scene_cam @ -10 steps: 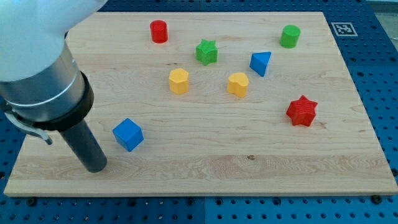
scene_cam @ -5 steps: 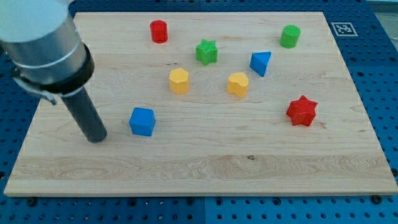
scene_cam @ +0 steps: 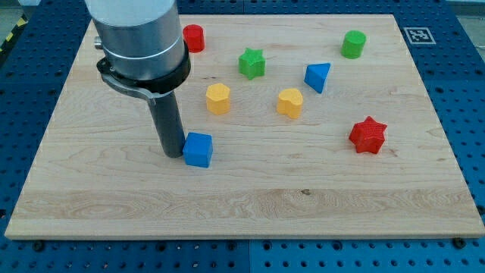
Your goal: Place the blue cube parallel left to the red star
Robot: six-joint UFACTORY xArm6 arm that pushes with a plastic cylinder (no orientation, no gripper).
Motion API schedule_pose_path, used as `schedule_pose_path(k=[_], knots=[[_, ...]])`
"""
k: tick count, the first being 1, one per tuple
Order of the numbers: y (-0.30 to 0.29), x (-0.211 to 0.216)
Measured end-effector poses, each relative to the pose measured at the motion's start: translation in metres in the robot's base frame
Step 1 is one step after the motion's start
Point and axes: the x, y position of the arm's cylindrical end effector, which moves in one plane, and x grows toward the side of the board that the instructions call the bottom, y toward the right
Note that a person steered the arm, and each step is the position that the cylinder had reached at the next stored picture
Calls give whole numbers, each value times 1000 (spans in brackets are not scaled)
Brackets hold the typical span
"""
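Observation:
The blue cube lies on the wooden board, left of centre. My tip stands right against the cube's left side. The red star lies far to the view's right, at about the same height as the cube, with a wide stretch of board between them.
A yellow hexagonal block and a yellow heart-like block lie above the cube's row. A blue triangular block, a green star, a green cylinder and a red cylinder lie nearer the view's top.
My tip has swept from the board's lower left to the right and slightly up. The blue cube has slid right, from about x 205 to x 262, with the tip against it.

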Motion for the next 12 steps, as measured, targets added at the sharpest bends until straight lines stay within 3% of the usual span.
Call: schedule_pose_path(k=[5, 8, 10, 12], knots=[[128, 2], [126, 68], [182, 63], [181, 63]])
